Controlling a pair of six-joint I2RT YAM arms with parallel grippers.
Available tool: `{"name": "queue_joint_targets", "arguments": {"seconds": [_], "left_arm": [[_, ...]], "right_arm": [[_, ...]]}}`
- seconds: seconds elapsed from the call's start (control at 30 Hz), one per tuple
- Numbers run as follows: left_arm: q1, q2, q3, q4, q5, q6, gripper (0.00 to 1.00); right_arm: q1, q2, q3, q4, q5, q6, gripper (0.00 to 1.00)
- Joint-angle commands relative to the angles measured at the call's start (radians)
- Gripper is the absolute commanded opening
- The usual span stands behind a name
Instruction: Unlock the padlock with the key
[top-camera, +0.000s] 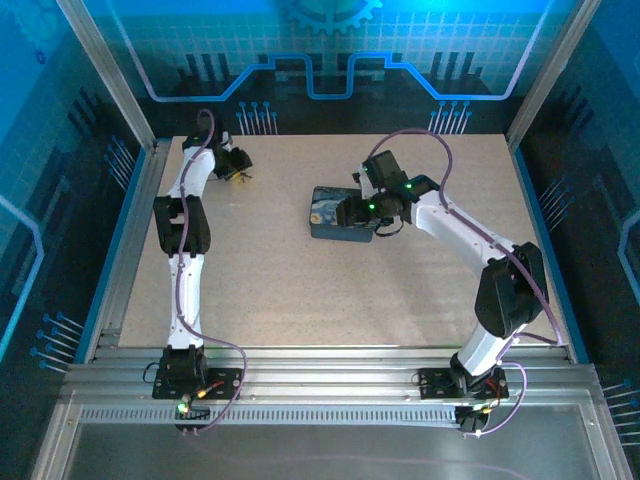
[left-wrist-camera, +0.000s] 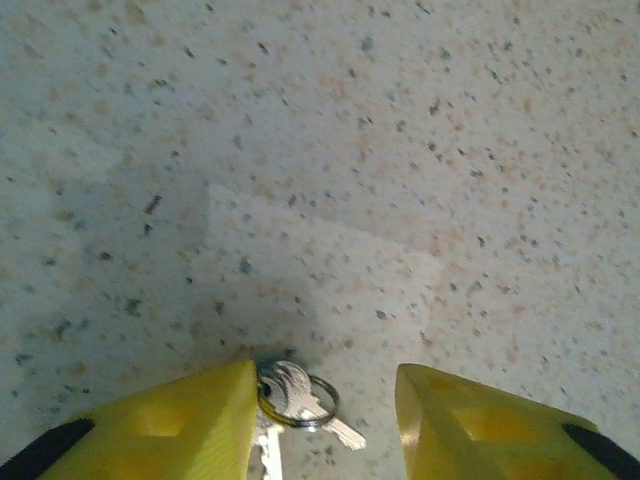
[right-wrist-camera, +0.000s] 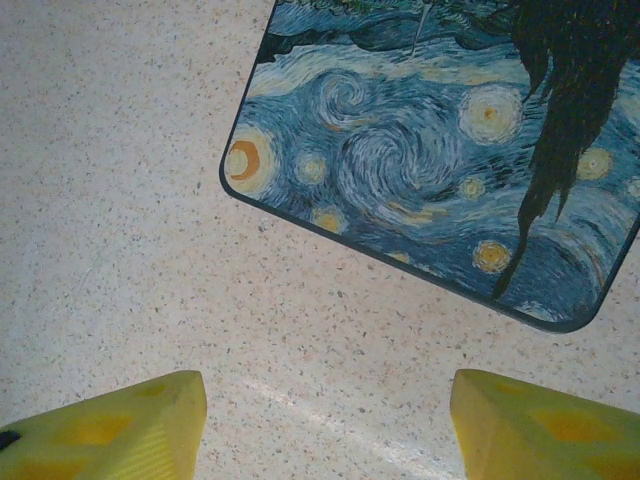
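Note:
Small silver keys (left-wrist-camera: 296, 392) on a split ring lie on the speckled table. They sit between the yellow fingers of my left gripper (left-wrist-camera: 325, 392), hard against the left finger (left-wrist-camera: 190, 425), with a wide gap to the right finger. That gripper is open and low over the table at the far left (top-camera: 238, 172). My right gripper (right-wrist-camera: 325, 400) is open with bare table between its fingers, just short of the swirl-painted box (right-wrist-camera: 420, 170). From above it hovers over the box's right half (top-camera: 362, 210). The padlock is hidden.
The blue-and-yellow painted box (top-camera: 328, 217) lies flat near the table's middle. A raised metal frame (top-camera: 135, 250) borders the table on the left and right sides. Open table surface stretches between the two arms and toward the near edge.

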Motion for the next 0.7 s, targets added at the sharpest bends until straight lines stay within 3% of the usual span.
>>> {"name": "queue_joint_targets", "arguments": {"seconds": [0.0,0.67], "left_arm": [[0.021,0.035,0.037,-0.064,0.092,0.002,0.37],[0.028,0.039,0.036,-0.108,0.042,-0.022,0.10]], "right_arm": [[0.017,-0.041,0.004,-0.037,0.010,0.013,0.66],[0.013,-0.153,-0.055,-0.078,0.050,-0.012,0.66]]}}
